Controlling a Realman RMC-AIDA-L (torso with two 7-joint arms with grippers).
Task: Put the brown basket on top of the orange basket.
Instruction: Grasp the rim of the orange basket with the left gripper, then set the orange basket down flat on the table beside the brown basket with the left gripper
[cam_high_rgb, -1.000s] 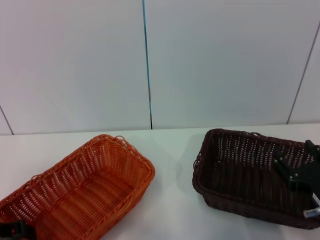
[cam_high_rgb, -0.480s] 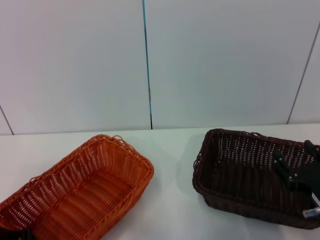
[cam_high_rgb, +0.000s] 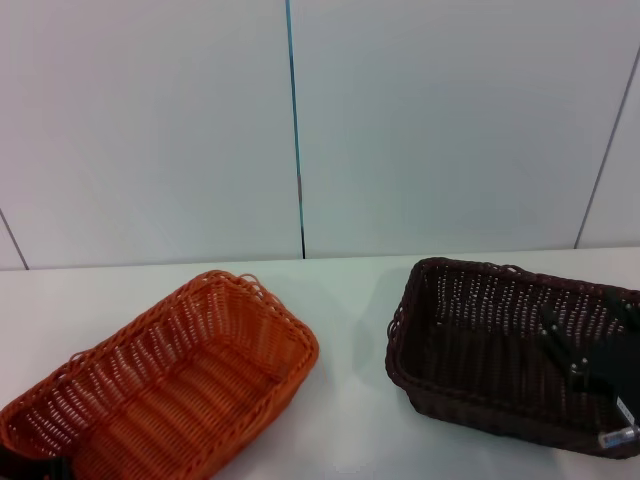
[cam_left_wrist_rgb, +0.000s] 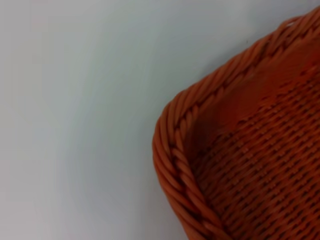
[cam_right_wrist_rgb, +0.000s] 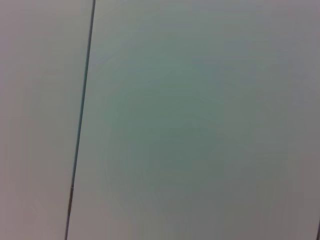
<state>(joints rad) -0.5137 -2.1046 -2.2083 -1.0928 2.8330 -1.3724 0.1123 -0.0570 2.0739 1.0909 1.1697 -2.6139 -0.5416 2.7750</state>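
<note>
The orange basket (cam_high_rgb: 170, 385) lies on the white table (cam_high_rgb: 350, 300) at the left, its long side running diagonally. My left gripper (cam_high_rgb: 22, 464) shows only as a dark piece at the basket's near left corner and holds its rim. The left wrist view shows that braided corner (cam_left_wrist_rgb: 175, 150) close up. The brown basket (cam_high_rgb: 480, 350) stands on the table at the right, apart from the orange one. My right gripper (cam_high_rgb: 588, 368) is above the brown basket's right end. The right wrist view shows neither basket.
A pale panelled wall (cam_high_rgb: 300, 130) with a dark vertical seam rises behind the table; the right wrist view shows only this wall (cam_right_wrist_rgb: 200, 125). A gap of bare table (cam_high_rgb: 350, 400) lies between the two baskets.
The orange basket has shifted: its far corner moved slightly to the right. My right gripper has sunk slightly above the brown basket, which has stayed put.
</note>
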